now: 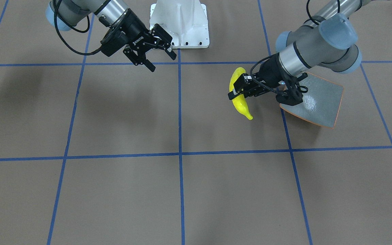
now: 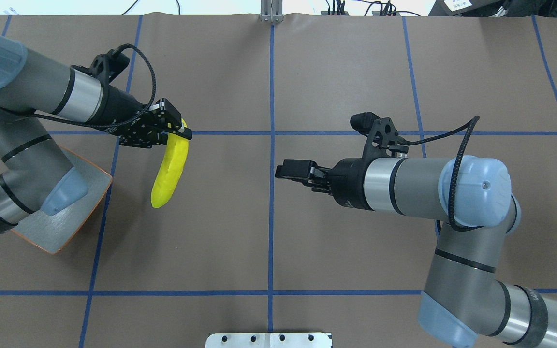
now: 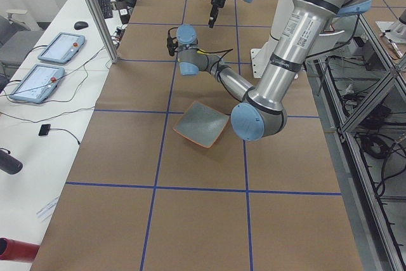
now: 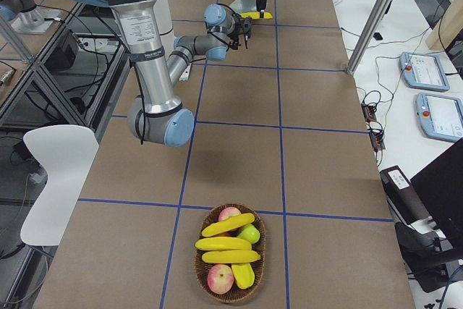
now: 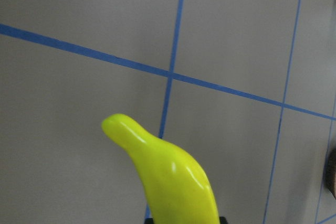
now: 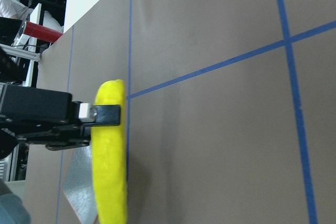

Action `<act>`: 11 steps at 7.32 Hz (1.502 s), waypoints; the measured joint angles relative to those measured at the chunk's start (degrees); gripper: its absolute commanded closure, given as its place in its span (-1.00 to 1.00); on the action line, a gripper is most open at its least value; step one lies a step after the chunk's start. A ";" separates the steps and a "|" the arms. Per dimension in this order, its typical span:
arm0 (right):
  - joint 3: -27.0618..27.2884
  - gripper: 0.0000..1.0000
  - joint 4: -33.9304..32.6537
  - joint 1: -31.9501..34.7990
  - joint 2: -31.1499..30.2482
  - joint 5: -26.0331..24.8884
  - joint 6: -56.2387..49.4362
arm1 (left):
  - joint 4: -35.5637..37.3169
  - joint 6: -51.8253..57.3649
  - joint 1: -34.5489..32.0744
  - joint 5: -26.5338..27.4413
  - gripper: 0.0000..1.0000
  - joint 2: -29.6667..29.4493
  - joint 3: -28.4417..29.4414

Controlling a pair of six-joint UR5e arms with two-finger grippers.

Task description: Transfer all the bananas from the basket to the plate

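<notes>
We hold banana [image 2: 169, 169] around its middle in left jaws, long axis running toward robot-side edge; plate [image 2: 65, 227] just beside, toward worktop's left edge. Right jaws wide, empty.

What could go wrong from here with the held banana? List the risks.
1. The left hand grips the banana near its middle, but it may swing or slip out.
2. The banana hangs beside the plate, not over it; opening now would likely drop it on the table.
3. The left arm's elbow sits above the plate and might nudge it.
</notes>
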 measured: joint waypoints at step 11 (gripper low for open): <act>-2.35 -1.00 -0.44 1.04 -8.73 -4.62 -0.82 | 38.44 34.52 0.58 19.13 1.00 20.64 -15.18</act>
